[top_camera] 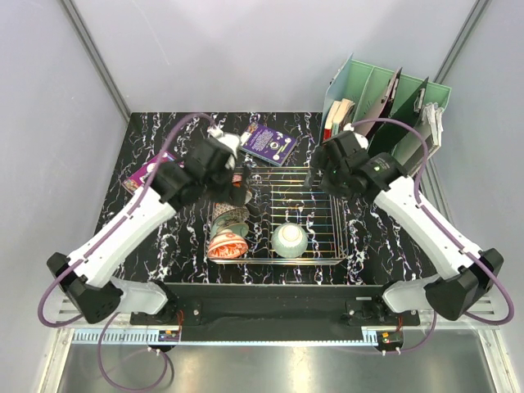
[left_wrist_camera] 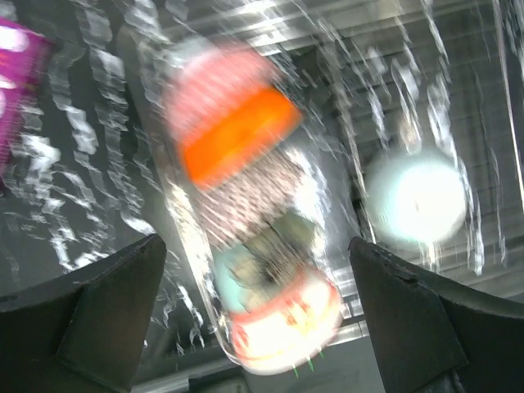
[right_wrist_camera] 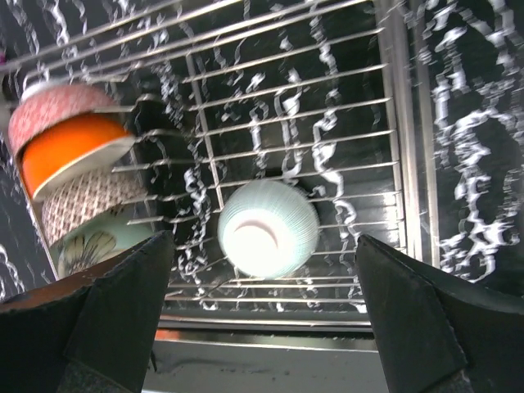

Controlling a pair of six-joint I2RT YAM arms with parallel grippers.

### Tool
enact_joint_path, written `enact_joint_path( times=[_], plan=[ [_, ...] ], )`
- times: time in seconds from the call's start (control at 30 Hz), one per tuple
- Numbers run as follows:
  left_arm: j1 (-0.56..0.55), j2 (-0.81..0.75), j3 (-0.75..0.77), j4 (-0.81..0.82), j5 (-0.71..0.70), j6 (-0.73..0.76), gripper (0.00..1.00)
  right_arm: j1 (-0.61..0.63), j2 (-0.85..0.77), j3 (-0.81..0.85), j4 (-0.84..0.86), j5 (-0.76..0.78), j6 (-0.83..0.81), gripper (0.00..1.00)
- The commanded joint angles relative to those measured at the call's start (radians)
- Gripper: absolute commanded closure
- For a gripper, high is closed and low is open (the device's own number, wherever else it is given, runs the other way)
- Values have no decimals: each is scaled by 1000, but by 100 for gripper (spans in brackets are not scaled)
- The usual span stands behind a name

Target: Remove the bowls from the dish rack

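Left gripper: my left gripper (left_wrist_camera: 255,246) is open, with its two dark fingers spread wide and nothing between them. It hangs over the back left part of the dish rack (top_camera: 323,205), above the row of bowls. My wrist view is blurred.
Right gripper: my right gripper (right_wrist_camera: 264,241) is also open and empty. It is over the rack's back right part and looks down through the wire grid.
Row of bowls: five bowls stand on edge, pressed together along the rack's left side. From the far end they are the pink patterned bowl (right_wrist_camera: 57,110), the orange bowl (right_wrist_camera: 74,160), the grey patterned bowl (right_wrist_camera: 86,205), a pale green flowered bowl (right_wrist_camera: 98,241), and the red-pink floral bowl (top_camera: 228,244) nearest the front rail.
Celadon bowl: the celadon bowl (right_wrist_camera: 268,228) lies upside down, foot ring up, on the rack floor. It is near the front edge, about mid-width and apart from the row.
Table: the black marbled table (top_camera: 139,237) carries the rack.
Around the rack: a purple book (top_camera: 270,143) lies behind it and a magenta book (top_camera: 139,176) to its left. The mint-green file organizer (top_camera: 385,94) stands at the back right.
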Motion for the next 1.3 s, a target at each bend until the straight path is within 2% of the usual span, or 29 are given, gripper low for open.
enact_joint_path(
  times=[0.0,0.13,0.23,0.4,0.5,0.83,0.97,1.1,1.27],
  plan=[
    [-192,-61,-21,-51,-79,-60,1,-80,10,32,3,-15,-83,0],
    [-319,-58,-18,-190,-171,-140,1,-142,73,86,7,-50,-113,0],
    [-356,-96,-76,-233,-243,-180,1,-174,102,97,27,-73,-133,0],
    [-361,-144,-173,-241,-213,-188,1,-205,113,79,43,-109,-133,0],
    [-411,-145,-249,-258,-248,-217,1,-211,92,26,61,-118,-126,0],
    [-457,-139,-270,-224,-350,-186,2,-217,56,-49,83,-162,-113,2],
    [-469,-133,-283,-197,-340,-169,3,-218,53,-63,83,-169,-110,2],
    [-525,-128,-323,-194,-375,-191,4,-218,38,-73,87,-169,-113,2],
    [-534,-133,-358,-180,-400,-231,7,-220,28,-83,96,-170,-110,1]
  ],
)
